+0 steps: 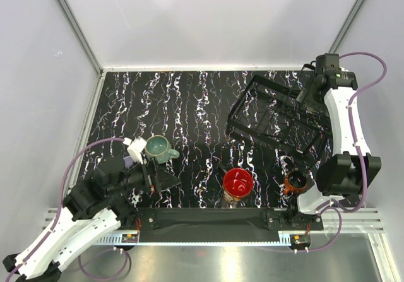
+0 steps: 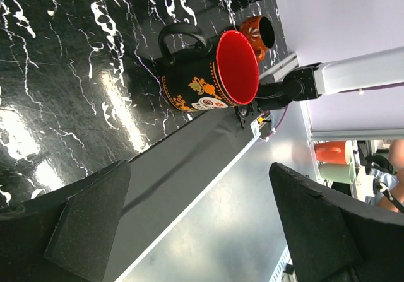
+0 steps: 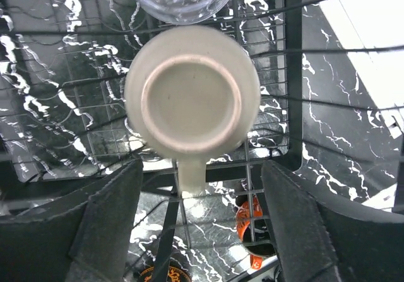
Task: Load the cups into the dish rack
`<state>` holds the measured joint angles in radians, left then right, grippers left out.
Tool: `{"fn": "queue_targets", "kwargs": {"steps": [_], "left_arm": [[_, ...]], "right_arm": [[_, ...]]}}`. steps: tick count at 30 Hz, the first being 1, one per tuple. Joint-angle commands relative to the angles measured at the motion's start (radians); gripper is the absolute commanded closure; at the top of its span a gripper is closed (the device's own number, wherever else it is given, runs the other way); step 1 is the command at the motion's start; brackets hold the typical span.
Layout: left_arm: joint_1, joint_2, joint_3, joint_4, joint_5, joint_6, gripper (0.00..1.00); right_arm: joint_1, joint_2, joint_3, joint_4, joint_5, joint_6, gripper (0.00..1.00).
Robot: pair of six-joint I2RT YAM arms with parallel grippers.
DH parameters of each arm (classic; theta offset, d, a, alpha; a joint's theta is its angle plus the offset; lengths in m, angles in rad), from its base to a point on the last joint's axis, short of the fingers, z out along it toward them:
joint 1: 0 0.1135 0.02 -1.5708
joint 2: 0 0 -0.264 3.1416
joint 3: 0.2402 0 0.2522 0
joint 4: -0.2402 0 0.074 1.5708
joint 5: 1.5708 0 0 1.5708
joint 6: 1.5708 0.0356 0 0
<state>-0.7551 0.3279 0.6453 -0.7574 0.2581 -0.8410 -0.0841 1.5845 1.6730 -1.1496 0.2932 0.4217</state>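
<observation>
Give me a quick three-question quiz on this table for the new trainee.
1. Fill in: the orange mug stands on the robot's ___ of the red-lined mug.
2. Which stands nearest the left gripper? A. teal mug B. red-lined mug C. orange mug
3. True or false: the beige mug sits inside the dish rack.
Key: 1 right; 2 A; 3 true.
</observation>
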Motion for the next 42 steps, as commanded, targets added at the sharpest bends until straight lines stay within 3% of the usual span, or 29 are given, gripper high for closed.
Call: {"fn": "queue_targets", "kwargs": {"steps": [1,9,15,21,28,29,32,36,42], "left_arm": [[0.002,0.016,0.008,0.056,0.052,0.013,0.01],[0.0,0.066,0.039,0.089,0.075,0.016,0.03],[-0.006,0.083,0.077,0.092,0.044,0.019,0.05],[-0.032,0.141,0.071,0.118,0.032,-0.006,0.06],[-0.072,0.171,0.063,0.125,-0.043,-0.029,0.06],[-0.073,0.172,0.066,0.122,-0.048,-0.029,0.06],[-0.075,0.168,0.08,0.101,-0.072,-0.03,0.06],[-0.076,0.157,0.096,0.076,-0.091,-0.027,0.06],[-0.076,0.155,0.09,0.055,-0.092,-0.023,0.06]], "right_arm": [[0.007,-0.075,0.031,-0.019,-0.055,-0.018,0.14],[0.009,-0.214,0.09,-0.076,-0.144,-0.043,0.08],[0.009,-0.354,0.036,-0.099,-0.327,-0.067,0.01],[0.029,-0.481,-0.067,-0.071,-0.548,-0.044,0.0],[0.452,-0.489,-0.078,-0.124,-0.312,0.103,0.04],[0.563,-0.48,-0.093,-0.136,-0.261,0.13,0.04],[0.717,-0.477,-0.174,-0.153,-0.131,0.225,0.05],[0.787,-0.518,-0.309,-0.125,-0.039,0.372,0.14],[0.797,-0.606,-0.522,-0.081,0.044,0.52,0.21]]}}
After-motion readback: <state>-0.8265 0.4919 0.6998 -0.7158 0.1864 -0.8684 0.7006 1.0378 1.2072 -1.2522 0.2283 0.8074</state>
